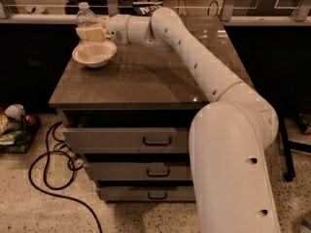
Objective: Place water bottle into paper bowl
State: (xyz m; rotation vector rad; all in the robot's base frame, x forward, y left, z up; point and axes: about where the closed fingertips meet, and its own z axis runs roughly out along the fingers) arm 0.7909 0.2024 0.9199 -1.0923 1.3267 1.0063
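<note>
Cream gripper (91, 33) holds one water bottle (86, 16) above one paper bowl (94, 54).

Arm (194, 57): glossy white tubular links, rounded joint housings, small dark holes along the shells, thin tan ring at one joint. Gripper (90, 33): cream-yellow, at the water bottle (86, 16), above the paper bowl (95, 55).
</note>
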